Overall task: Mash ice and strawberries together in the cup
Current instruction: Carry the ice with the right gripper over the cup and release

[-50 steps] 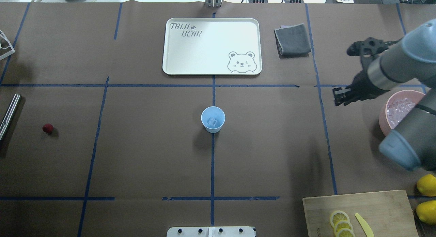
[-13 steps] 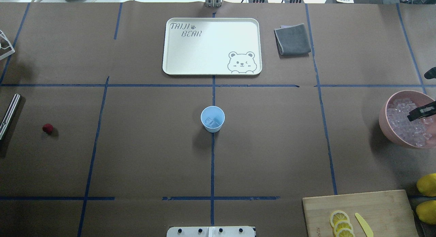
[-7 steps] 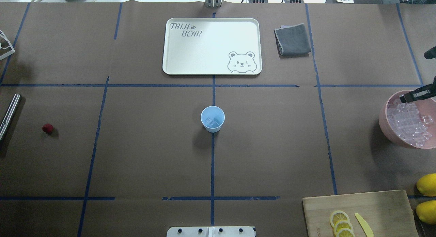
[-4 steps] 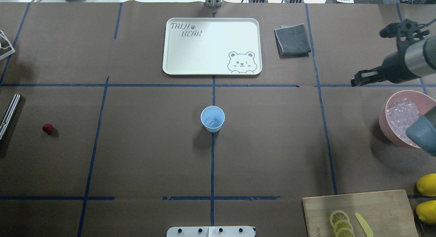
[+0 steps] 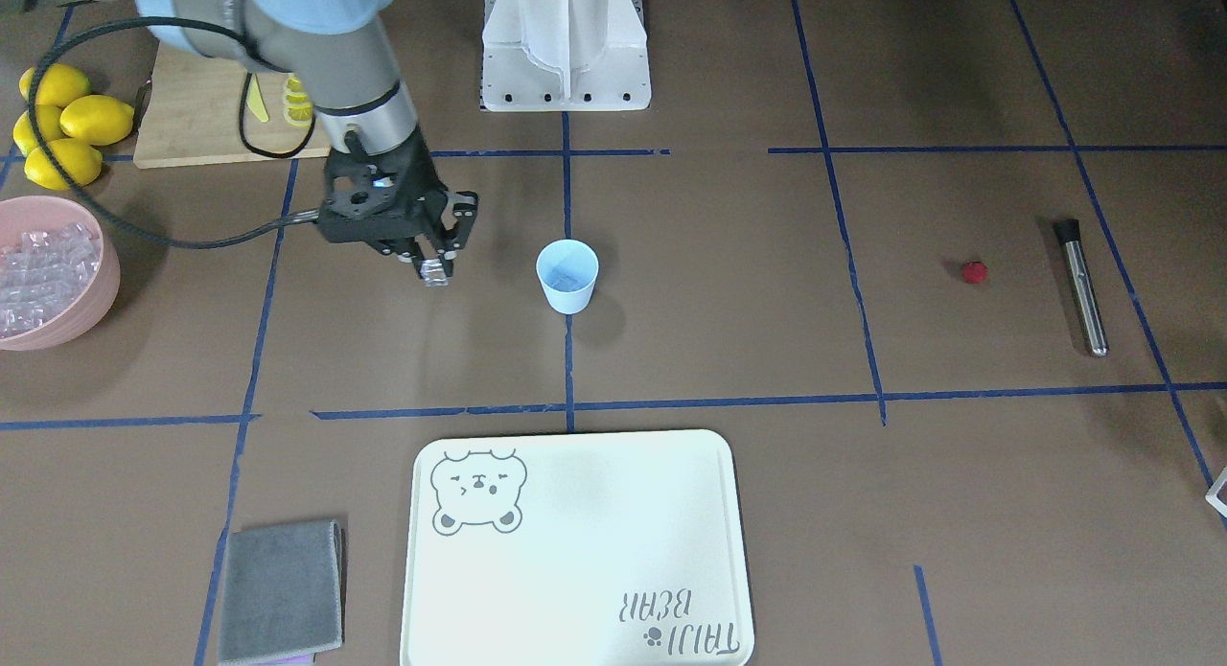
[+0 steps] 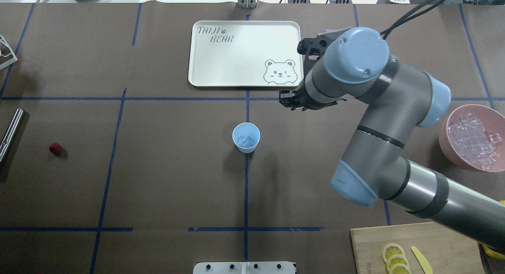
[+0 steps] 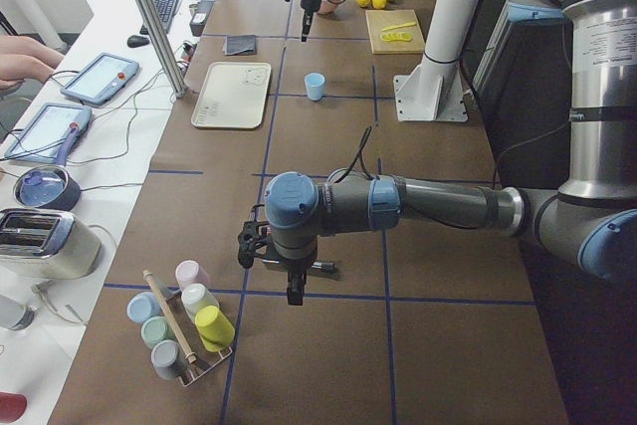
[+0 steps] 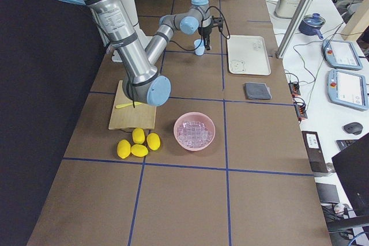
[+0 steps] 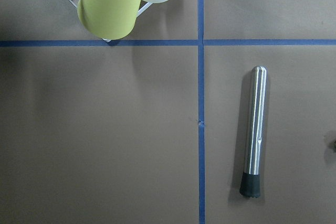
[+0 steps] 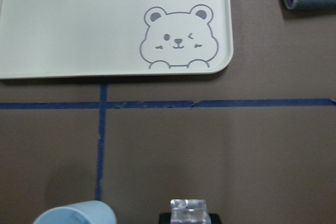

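The light blue cup [image 6: 246, 137] stands upright at the table's middle, with clear ice [image 6: 247, 141] in its bottom. It also shows in the front view [image 5: 567, 275]. My right gripper [image 5: 436, 266] is shut on one ice cube [image 5: 436, 276] and holds it above the table, beside the cup and short of its rim. The right wrist view shows that cube [image 10: 189, 211] between the fingers, with the cup [image 10: 76, 214] at lower left. The red strawberry [image 6: 55, 148] lies far on the robot's left. My left gripper [image 7: 295, 294] shows only in the exterior left view, empty, and I cannot tell whether it is open or closed.
A steel muddler [image 9: 254, 129] lies below my left wrist, near a rack of cups [image 7: 184, 330]. A pink bowl [image 6: 444, 144] of ice stands at the right. A cream tray [image 6: 244, 61], a grey cloth [image 5: 281, 589], a cutting board [image 5: 192, 120] and lemons [image 5: 62, 125] ring the workspace.
My right arm has left the pink bowl and swung across toward the cup, carrying an ice cube. The cup, strawberry and muddler have not moved.
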Action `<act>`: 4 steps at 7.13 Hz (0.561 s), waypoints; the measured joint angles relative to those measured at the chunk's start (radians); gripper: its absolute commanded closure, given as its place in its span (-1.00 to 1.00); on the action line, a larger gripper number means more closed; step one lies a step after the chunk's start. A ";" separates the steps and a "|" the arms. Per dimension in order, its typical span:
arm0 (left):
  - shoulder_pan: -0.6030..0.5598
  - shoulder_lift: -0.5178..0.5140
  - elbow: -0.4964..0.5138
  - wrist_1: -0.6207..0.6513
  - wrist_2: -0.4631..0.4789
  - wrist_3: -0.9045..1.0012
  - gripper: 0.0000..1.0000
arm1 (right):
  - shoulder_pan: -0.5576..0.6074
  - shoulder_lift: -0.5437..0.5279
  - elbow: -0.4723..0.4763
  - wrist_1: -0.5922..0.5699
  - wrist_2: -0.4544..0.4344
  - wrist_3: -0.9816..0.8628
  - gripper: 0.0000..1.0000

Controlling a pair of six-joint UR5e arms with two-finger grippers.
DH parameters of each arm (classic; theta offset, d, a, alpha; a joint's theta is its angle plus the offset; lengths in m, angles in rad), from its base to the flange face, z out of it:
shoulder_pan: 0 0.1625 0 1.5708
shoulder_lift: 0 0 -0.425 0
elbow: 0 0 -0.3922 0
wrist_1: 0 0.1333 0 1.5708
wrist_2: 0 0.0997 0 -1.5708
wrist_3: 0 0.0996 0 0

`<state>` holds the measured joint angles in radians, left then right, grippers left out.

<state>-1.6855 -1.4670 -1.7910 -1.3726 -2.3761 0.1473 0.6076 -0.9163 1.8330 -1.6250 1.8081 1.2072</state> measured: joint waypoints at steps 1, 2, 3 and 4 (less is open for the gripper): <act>0.000 0.000 0.000 0.001 0.000 0.000 -1.00 | -0.051 0.075 -0.049 -0.016 -0.046 0.065 0.77; 0.000 0.000 0.000 0.002 0.000 0.000 -1.00 | -0.099 0.131 -0.097 -0.022 -0.088 0.120 0.76; 0.000 0.000 0.001 0.003 0.000 0.000 -1.00 | -0.134 0.172 -0.143 -0.023 -0.118 0.158 0.71; 0.000 0.001 0.003 0.003 0.000 0.000 -1.00 | -0.156 0.196 -0.175 -0.024 -0.135 0.182 0.56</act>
<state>-1.6850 -1.4659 -1.7882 -1.3695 -2.3761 0.1473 0.4515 -0.7203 1.6577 -1.6488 1.6730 1.3888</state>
